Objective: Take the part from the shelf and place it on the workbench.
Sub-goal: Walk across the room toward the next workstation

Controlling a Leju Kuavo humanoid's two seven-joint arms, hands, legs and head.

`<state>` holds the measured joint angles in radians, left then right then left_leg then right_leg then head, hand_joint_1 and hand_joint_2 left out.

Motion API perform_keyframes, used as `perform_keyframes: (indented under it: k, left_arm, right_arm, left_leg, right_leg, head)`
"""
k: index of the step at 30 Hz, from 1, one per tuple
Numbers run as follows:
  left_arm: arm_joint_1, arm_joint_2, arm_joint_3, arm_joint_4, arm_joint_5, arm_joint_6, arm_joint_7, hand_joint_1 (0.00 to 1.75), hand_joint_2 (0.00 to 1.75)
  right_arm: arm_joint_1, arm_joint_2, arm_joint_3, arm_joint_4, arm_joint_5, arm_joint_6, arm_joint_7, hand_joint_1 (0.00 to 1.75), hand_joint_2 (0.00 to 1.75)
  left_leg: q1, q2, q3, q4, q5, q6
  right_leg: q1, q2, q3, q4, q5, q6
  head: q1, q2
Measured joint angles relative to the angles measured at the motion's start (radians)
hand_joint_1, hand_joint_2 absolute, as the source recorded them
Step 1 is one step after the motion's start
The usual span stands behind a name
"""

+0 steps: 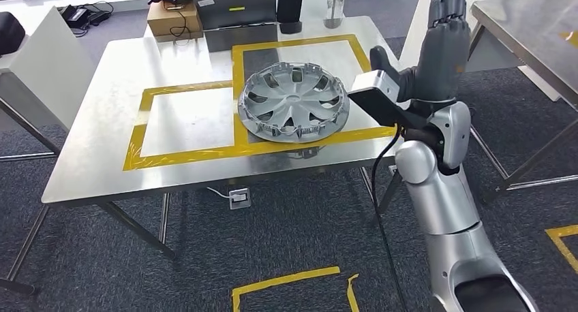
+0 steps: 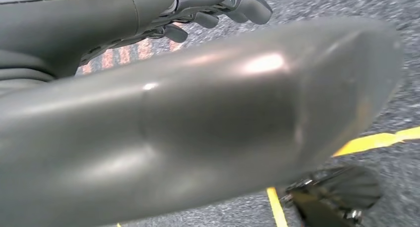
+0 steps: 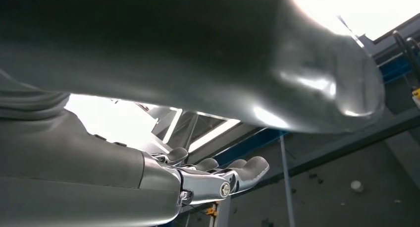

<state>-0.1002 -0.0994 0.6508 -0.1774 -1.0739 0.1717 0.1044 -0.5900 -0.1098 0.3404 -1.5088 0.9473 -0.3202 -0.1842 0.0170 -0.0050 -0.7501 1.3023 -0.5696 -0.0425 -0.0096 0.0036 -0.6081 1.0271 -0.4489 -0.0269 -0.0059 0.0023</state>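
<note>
The part, a silver hubcap (image 1: 293,102), lies flat on the steel workbench (image 1: 95,169), inside the right-hand yellow taped square with its near rim over the tape line. My right hand (image 1: 444,43) is raised upright just off the workbench's right edge, to the right of the hubcap and apart from it. Its fingers (image 3: 233,175) are stretched out and hold nothing, seen against the ceiling in the right wrist view. My left hand (image 2: 198,118) hangs over the grey carpet, its fingers (image 2: 218,9) loose with nothing in them.
At the workbench's far edge stand a cardboard box (image 1: 174,18), a dark device (image 1: 235,9), a black cylinder (image 1: 290,9) and a bottle (image 1: 334,5). A second steel table (image 1: 538,36) stands to the right. Yellow tape (image 1: 286,281) marks the carpet in front.
</note>
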Motion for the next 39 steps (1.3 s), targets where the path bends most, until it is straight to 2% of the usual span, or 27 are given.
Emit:
perform_keyframes:
  k: [1, 2, 5, 6, 7, 9, 10, 12, 14, 15, 16, 17, 18, 20, 21, 22, 24, 25, 26, 29, 30, 31, 32, 34, 36, 37, 39]
  left_arm:
    - [0.002, 0.0, 0.0, 0.0, 0.0, 0.0, 0.0, 0.0, 0.0]
    - [0.005, 0.0, 0.0, 0.0, 0.001, 0.0, 0.0, 0.0, 0.0]
    - [0.011, 0.0, 0.001, -0.001, 0.009, 0.005, -0.011, 0.0, 0.0]
    - [0.012, 0.001, 0.002, -0.002, 0.012, 0.008, -0.016, 0.0, 0.0]
    - [0.013, 0.001, 0.002, -0.002, 0.015, 0.01, -0.02, 0.0, 0.0]
    - [0.015, 0.0, 0.003, -0.002, 0.019, 0.015, -0.023, 0.0, 0.0]
    - [0.015, 0.0, 0.004, -0.002, 0.02, 0.017, -0.024, 0.0, 0.0]
    - [0.016, -0.001, 0.006, -0.003, 0.023, 0.023, -0.029, 0.0, 0.0]
    - [0.016, 0.0, 0.013, -0.003, 0.025, 0.028, -0.037, 0.0, 0.0]
    - [0.016, -0.001, 0.016, -0.003, 0.027, 0.03, -0.042, 0.0, 0.0]
    - [0.016, -0.001, 0.018, -0.003, 0.027, 0.031, -0.045, 0.0, 0.0]
    - [0.016, -0.002, 0.019, -0.003, 0.026, 0.032, -0.047, 0.0, 0.0]
    - [0.015, -0.002, 0.019, -0.003, 0.024, 0.032, -0.047, 0.0, 0.0]
    - [0.012, -0.004, 0.019, -0.004, 0.014, 0.03, -0.046, 0.0, 0.0]
    - [0.01, -0.004, 0.019, -0.004, 0.008, 0.028, -0.044, 0.0, 0.0]
    - [0.008, -0.004, 0.019, -0.004, 0.003, 0.025, -0.041, 0.0, 0.0]
    - [0.005, -0.004, 0.019, -0.005, -0.005, 0.02, -0.036, 0.0, 0.0]
    - [0.004, -0.003, 0.019, -0.005, -0.008, 0.017, -0.033, 0.0, 0.0]
    - [0.004, -0.002, 0.019, -0.005, -0.01, 0.014, -0.032, 0.0, 0.0]
    - [0.003, 0.002, 0.019, -0.005, -0.011, 0.005, -0.029, 0.0, 0.0]
    - [0.003, 0.005, 0.019, -0.005, -0.011, 0.003, -0.03, 0.0, 0.0]
    - [0.003, 0.008, 0.019, -0.005, -0.01, 0.002, -0.032, 0.0, 0.0]
    - [0.003, 0.01, 0.019, -0.005, -0.009, 0.001, -0.034, 0.0, 0.0]
    - [0.003, 0.015, 0.019, -0.006, -0.003, 0.001, -0.039, 0.0, 0.0]
    - [0.002, 0.018, 0.019, -0.007, 0.001, 0.001, -0.042, 0.0, 0.0]
    - [0.002, 0.019, 0.019, -0.007, 0.002, 0.001, -0.043, 0.0, 0.0]
    - [0.003, 0.02, 0.019, -0.007, 0.003, 0.001, -0.043, 0.0, 0.0]
  right_arm:
    - [0.019, -0.005, -0.004, -0.01, 0.002, -0.007, -0.005, 0.0, 0.0]
    - [0.037, -0.01, -0.008, -0.02, 0.003, -0.014, -0.011, 0.0, 0.0]
    - [0.075, -0.019, -0.015, -0.05, 0.003, -0.034, -0.023, 0.0, 0.0]
    - [0.084, -0.02, -0.016, -0.058, 0.003, -0.038, -0.026, 0.0, 0.0]
    - [0.089, -0.02, -0.017, -0.064, 0.004, -0.041, -0.028, 0.0, 0.0]
    - [0.093, -0.021, -0.017, -0.069, 0.006, -0.042, -0.032, 0.0, 0.0]
    - [0.092, -0.022, -0.018, -0.069, 0.007, -0.041, -0.034, 0.0, 0.0]
    - [0.091, -0.023, -0.018, -0.069, 0.006, -0.038, -0.04, 0.0, 0.0]
    - [0.09, -0.024, -0.018, -0.067, 0.002, -0.036, -0.046, 0.0, 0.0]
    - [0.09, -0.024, -0.018, -0.064, 0.0, -0.036, -0.048, 0.0, 0.0]
    - [0.09, -0.023, -0.018, -0.061, 0.0, -0.036, -0.05, 0.0, 0.0]
    - [0.09, -0.023, -0.018, -0.058, 0.0, -0.036, -0.051, 0.0, 0.0]
    - [0.09, -0.022, -0.018, -0.056, 0.001, -0.037, -0.051, 0.0, 0.0]
    - [0.089, -0.02, -0.018, -0.053, 0.004, -0.045, -0.048, 0.0, 0.0]
    - [0.091, -0.019, -0.018, -0.052, 0.006, -0.051, -0.045, 0.0, 0.0]
    - [0.093, -0.019, -0.018, -0.051, 0.008, -0.058, -0.042, 0.0, 0.0]
    - [0.1, -0.019, -0.018, -0.05, 0.009, -0.068, -0.04, 0.0, 0.0]
    - [0.102, -0.018, -0.018, -0.05, 0.008, -0.072, -0.041, 0.0, 0.0]
    - [0.104, -0.018, -0.018, -0.049, 0.005, -0.074, -0.042, 0.0, 0.0]
    - [0.105, -0.013, -0.018, -0.043, -0.002, -0.077, -0.043, 0.0, 0.0]
    - [0.105, -0.01, -0.018, -0.04, -0.004, -0.076, -0.043, 0.0, 0.0]
    - [0.105, -0.007, -0.018, -0.036, -0.004, -0.075, -0.043, 0.0, 0.0]
    - [0.105, -0.004, -0.018, -0.032, -0.005, -0.074, -0.042, 0.0, 0.0]
    - [0.104, 0.001, -0.018, -0.027, -0.008, -0.071, -0.042, 0.0, 0.0]
    - [0.102, 0.005, -0.018, -0.024, -0.014, -0.067, -0.042, 0.0, 0.0]
    - [0.101, 0.007, -0.018, -0.023, -0.017, -0.065, -0.043, 0.0, 0.0]
    - [0.101, 0.009, -0.018, -0.018, -0.022, -0.061, -0.043, 0.0, 0.0]
  left_leg:
    - [-0.001, 0.0, 0.014, 0.012, 0.001, 0.002]
    - [-0.001, 0.0, 0.047, -0.015, 0.017, 0.005]
    - [-0.008, 0.0, 0.195, -0.211, 0.048, 0.021]
    - [-0.011, -0.001, 0.221, -0.252, 0.046, 0.026]
    - [-0.015, -0.001, 0.225, -0.266, 0.043, 0.031]
    - [-0.015, 0.0, 0.214, -0.271, 0.057, 0.045]
    - [-0.013, 0.002, 0.209, -0.274, 0.067, 0.052]
    - [-0.009, 0.007, 0.192, -0.279, 0.091, 0.066]
    - [-0.009, 0.007, 0.163, -0.277, 0.113, 0.071]
    - [-0.009, 0.007, 0.147, -0.276, 0.124, 0.07]
    - [-0.009, 0.007, 0.131, -0.274, 0.135, 0.069]
    - [-0.009, 0.007, 0.116, -0.272, 0.146, 0.067]
    - [-0.009, 0.007, 0.102, -0.269, 0.156, 0.064]
    - [-0.009, 0.006, 0.084, -0.265, 0.173, 0.055]
    - [-0.01, 0.005, 0.081, -0.265, 0.181, 0.049]
    - [-0.01, 0.004, 0.081, -0.266, 0.189, 0.042]
    - [-0.008, 0.003, 0.08, -0.274, 0.203, 0.028]
    - [-0.007, 0.002, 0.074, -0.27, 0.196, 0.022]
    - [-0.006, 0.002, 0.063, -0.252, 0.17, 0.018]
    - [-0.004, 0.001, 0.017, -0.092, 0.028, 0.008]
    - [-0.003, 0.001, 0.01, -0.033, 0.002, 0.005]
    - [-0.004, 0.001, 0.015, 0.003, 0.0, 0.003]
    - [-0.004, 0.001, 0.035, 0.006, 0.017, 0.004]
    - [-0.004, 0.001, 0.126, -0.09, 0.056, 0.01]
    - [-0.009, 0.0, 0.222, -0.225, 0.045, 0.02]
    - [-0.011, -0.001, 0.245, -0.264, 0.033, 0.025]
    - [-0.015, -0.001, 0.243, -0.28, 0.039, 0.039]
  right_leg:
    - [0.002, -0.001, -0.011, 0.001, 0.008, 0.001]
    - [0.003, -0.001, -0.021, 0.002, 0.016, 0.002]
    - [0.006, -0.001, -0.044, 0.005, 0.036, 0.012]
    - [0.006, -0.001, -0.046, 0.006, 0.042, 0.017]
    - [0.005, -0.002, -0.047, 0.004, 0.049, 0.024]
    - [0.002, -0.001, -0.048, 0.002, 0.058, 0.038]
    - [0.001, 0.0, -0.054, 0.01, 0.046, 0.044]
    - [-0.002, 0.0, -0.082, 0.079, -0.029, 0.057]
    - [-0.003, 0.0, -0.118, 0.204, -0.12, 0.066]
    - [-0.004, 0.0, -0.124, 0.254, -0.138, 0.069]
    - [-0.005, 0.0, -0.116, 0.275, -0.136, 0.071]
    - [-0.005, 0.0, -0.09, 0.261, -0.116, 0.071]
    - [-0.006, 0.0, -0.045, 0.214, -0.09, 0.07]
    - [-0.003, 0.0, 0.054, 0.08, -0.078, 0.061]
    - [-0.001, 0.001, 0.084, 0.032, -0.084, 0.053]
    - [0.003, 0.001, 0.097, 0.005, -0.092, 0.044]
    - [0.006, 0.001, 0.09, -0.004, -0.079, 0.025]
    - [0.005, 0.0, 0.082, -0.006, -0.068, 0.017]
    - [0.003, -0.002, 0.072, -0.008, -0.055, 0.008]
    - [0.001, -0.003, 0.03, -0.01, -0.016, -0.003]
    - [0.002, -0.003, 0.015, -0.01, -0.003, -0.003]
    - [0.002, -0.003, 0.0, -0.009, 0.009, -0.002]
    - [0.003, -0.003, -0.015, -0.008, 0.021, 0.001]
    - [0.003, -0.004, -0.042, -0.005, 0.043, 0.007]
    - [0.004, -0.006, -0.058, -0.003, 0.061, 0.017]
    - [0.004, -0.007, -0.06, -0.003, 0.07, 0.023]
    - [0.002, -0.008, -0.061, -0.01, 0.088, 0.038]
  head:
    - [0.0, 0.0]
    - [0.0, 0.0]
    - [0.001, 0.0]
    - [0.001, 0.0]
    - [0.0, 0.0]
    - [-0.001, 0.0]
    - [-0.001, 0.0]
    - [0.0, 0.0]
    - [0.001, 0.0]
    - [0.001, 0.0]
    - [0.001, 0.0]
    - [0.001, 0.0]
    - [0.001, 0.0]
    - [0.0, 0.0]
    - [0.002, 0.0]
    - [0.003, 0.0]
    - [0.007, 0.0]
    - [0.007, 0.0]
    - [0.007, 0.0]
    - [0.004, 0.0]
    - [0.003, 0.0]
    - [0.003, 0.0]
    - [0.003, 0.0]
    - [0.003, 0.0]
    - [0.004, 0.0]
    - [0.002, 0.0]
    - [-0.001, 0.0]
